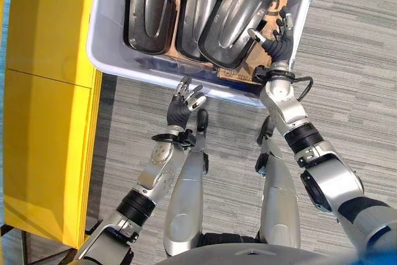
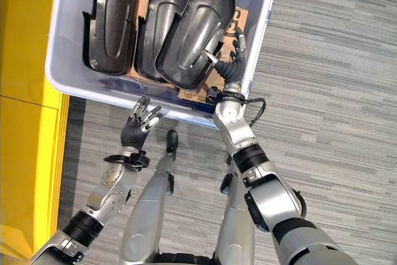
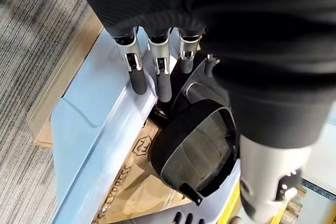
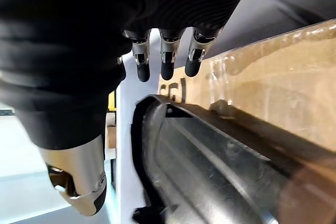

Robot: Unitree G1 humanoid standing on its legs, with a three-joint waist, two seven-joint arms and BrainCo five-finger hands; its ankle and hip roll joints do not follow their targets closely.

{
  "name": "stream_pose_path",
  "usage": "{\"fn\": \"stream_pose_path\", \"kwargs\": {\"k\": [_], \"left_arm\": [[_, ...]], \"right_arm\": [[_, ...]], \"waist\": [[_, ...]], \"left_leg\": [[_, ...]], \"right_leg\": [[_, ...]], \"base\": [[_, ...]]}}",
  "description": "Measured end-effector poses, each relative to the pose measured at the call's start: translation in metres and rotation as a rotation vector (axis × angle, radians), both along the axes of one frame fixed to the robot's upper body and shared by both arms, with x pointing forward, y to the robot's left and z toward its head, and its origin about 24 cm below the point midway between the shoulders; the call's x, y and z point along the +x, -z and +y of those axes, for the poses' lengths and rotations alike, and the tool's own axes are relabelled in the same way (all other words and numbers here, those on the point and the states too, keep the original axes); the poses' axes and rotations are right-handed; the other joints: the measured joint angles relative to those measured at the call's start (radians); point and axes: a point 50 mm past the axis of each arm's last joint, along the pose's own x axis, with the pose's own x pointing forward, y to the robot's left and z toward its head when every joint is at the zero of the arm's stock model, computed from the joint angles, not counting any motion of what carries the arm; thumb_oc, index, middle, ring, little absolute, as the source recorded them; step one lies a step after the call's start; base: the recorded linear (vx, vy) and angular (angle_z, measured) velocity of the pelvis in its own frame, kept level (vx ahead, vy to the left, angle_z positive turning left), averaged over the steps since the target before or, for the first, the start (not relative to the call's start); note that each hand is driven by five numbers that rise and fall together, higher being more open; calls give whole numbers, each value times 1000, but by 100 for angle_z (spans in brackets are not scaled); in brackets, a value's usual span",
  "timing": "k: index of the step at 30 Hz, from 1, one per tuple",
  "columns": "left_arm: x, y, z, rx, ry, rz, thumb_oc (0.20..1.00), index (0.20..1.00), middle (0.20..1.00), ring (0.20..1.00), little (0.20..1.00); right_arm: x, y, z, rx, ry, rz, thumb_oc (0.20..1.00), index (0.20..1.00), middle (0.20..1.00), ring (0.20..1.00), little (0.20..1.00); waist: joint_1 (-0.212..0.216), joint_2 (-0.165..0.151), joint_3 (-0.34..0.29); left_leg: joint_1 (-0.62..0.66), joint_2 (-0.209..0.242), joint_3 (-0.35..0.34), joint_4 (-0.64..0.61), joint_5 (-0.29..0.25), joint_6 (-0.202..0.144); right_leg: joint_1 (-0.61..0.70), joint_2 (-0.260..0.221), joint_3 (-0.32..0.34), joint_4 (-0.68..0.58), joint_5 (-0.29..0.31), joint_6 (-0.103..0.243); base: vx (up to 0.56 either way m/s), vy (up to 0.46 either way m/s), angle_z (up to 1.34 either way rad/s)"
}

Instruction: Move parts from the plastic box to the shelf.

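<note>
A pale blue plastic box (image 1: 142,69) holds three black moulded parts on cardboard: a left part (image 1: 151,7), a middle part (image 1: 201,4) and a right part (image 1: 239,13) that leans over the middle one. My right hand (image 1: 279,41) is inside the box by its right wall, fingers relaxed and open, thumb close to the right part's near edge. In the right wrist view the fingers (image 4: 167,61) hang above that part (image 4: 210,156) without closing on it. My left hand (image 1: 182,108) hovers open just outside the box's front wall; in the left wrist view its fingers (image 3: 137,72) point at the wall (image 3: 100,124).
A yellow shelf unit (image 1: 49,91) stands along the left, next to the box. Grey striped carpet (image 1: 347,60) lies to the right of the box and in front of it. Brown cardboard (image 4: 273,87) lines the box floor under the parts.
</note>
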Motion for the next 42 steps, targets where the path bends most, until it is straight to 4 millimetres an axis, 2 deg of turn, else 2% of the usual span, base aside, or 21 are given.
{"fn": "stream_pose_path", "kwargs": {"k": [3,18,25,32,37,38,42], "left_arm": [[-1,-4,0,-9,-1,-26,1000,1000,1000,1000,1000],[-1,-5,-4,-8,13,-35,1000,1000,1000,1000,1000],[-1,-6,-5,-8,19,-37,1000,1000,1000,1000,1000],[-3,-2,-12,-3,45,-21,1000,1000,1000,1000,1000],[-7,3,-15,-2,47,2,1000,1000,1000,1000,1000],[-7,3,-16,-1,53,0,1000,1000,1000,1000,1000],[-8,2,-18,-3,58,-8,1000,1000,1000,1000,1000]], "right_arm": [[7,-8,-11,-48,68,8,1000,1000,1000,1000,1000],[16,-33,-8,-47,115,-34,1000,1000,1000,1000,1000],[23,-30,-7,-70,135,9,1000,1000,1000,1000,1000],[30,-26,-21,-91,197,66,1000,1000,1000,1000,1000],[33,-16,-27,-138,219,120,1000,1000,1000,1000,1000],[34,-22,-27,-136,225,113,1000,1000,1000,1000,1000],[35,-22,-27,-155,231,121,1000,1000,1000,1000,1000]], "waist": [[3,3,1],[0,9,-1],[3,16,-4],[17,70,-53],[21,78,-96],[20,77,-103],[21,79,-110]], "left_leg": [[-32,-4,1,1,1,-1],[-97,-10,6,18,3,-1],[-105,-15,5,20,3,-1],[-128,-24,-4,29,4,3],[-163,-31,-9,43,1,9],[-176,-34,-12,49,2,8],[-202,-36,-14,64,3,8]], "right_leg": [[-33,-4,0,1,2,1],[-110,-17,7,38,-5,-3],[-118,-24,7,41,-4,-2],[-134,-30,2,49,-8,3],[-172,-38,8,80,-22,5],[-191,-43,9,98,-28,2],[-219,-48,10,118,-32,0]], "base": [[35,31,1],[11,8,0],[38,2,1],[16,11,4],[17,13,4],[10,22,6],[4,10,3]]}}
